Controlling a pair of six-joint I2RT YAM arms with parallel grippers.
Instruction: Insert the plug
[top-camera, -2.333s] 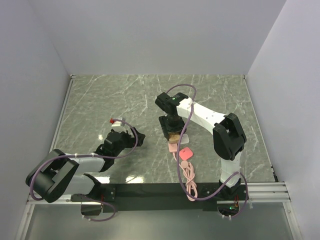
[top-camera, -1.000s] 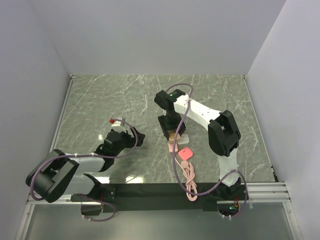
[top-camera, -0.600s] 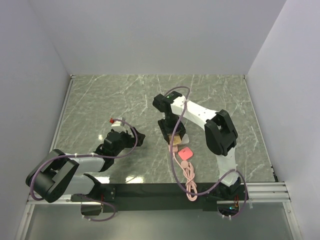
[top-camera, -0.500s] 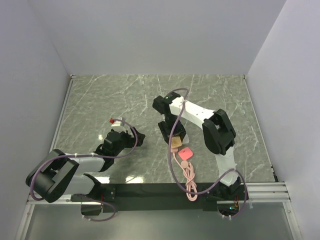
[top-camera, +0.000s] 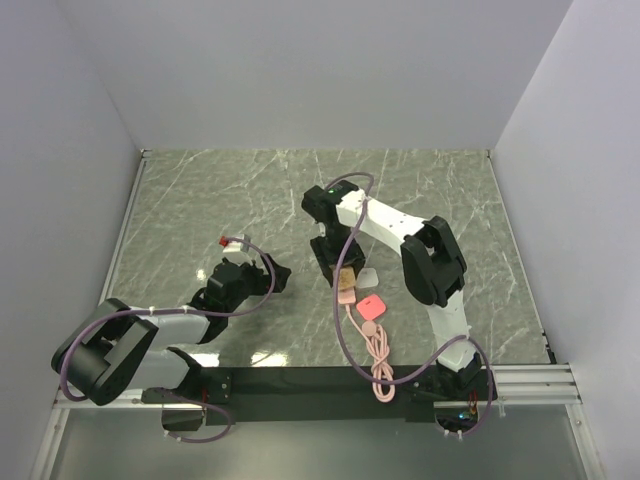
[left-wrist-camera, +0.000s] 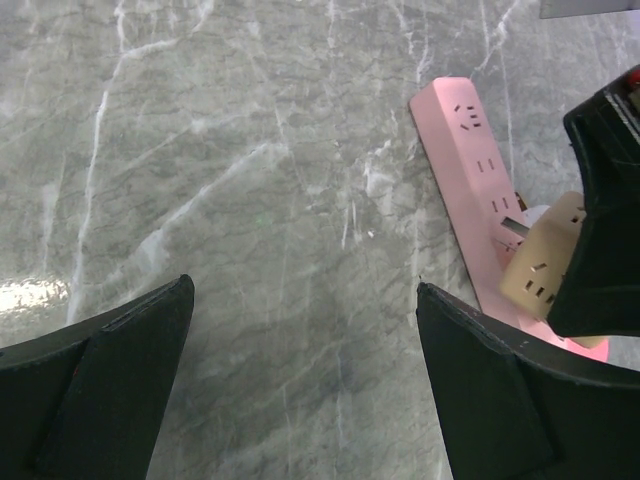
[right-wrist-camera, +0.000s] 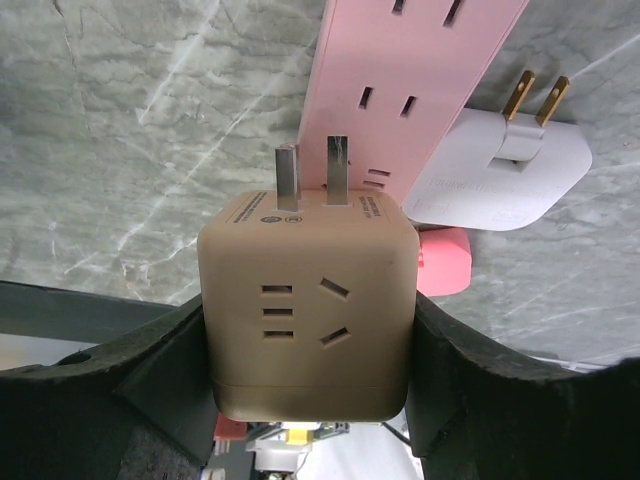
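Two claws in view. We see the right claw (right-wrist-camera: 308, 400) clenched on a tan cube (right-wrist-camera: 308, 300), one finger on each side of it. The cube's two flat prongs (right-wrist-camera: 337, 170) point at a long pink power strip (right-wrist-camera: 420, 60) lying on the green marble counter (top-camera: 200, 200). From the left wrist view the cube sits tilted over the strip. We can't tell whether the prong tips touch the strip.

The plug (top-camera: 371, 306), a flat coral-pink square, lies on the counter, not gripped by either claw. It's just right of the strip's near end, beside the pink cord (top-camera: 378, 355) that coils toward the arm bases. In the right wrist view only a sliver of it shows between the cube and a white adapter (right-wrist-camera: 500, 180).

The white adapter lies flat against the strip's side with two brass prongs sticking out.

The left claw (left-wrist-camera: 305, 330) is released, jaws spread wide, nothing between them. It's low over bare counter, left of the strip and well apart from the plug.
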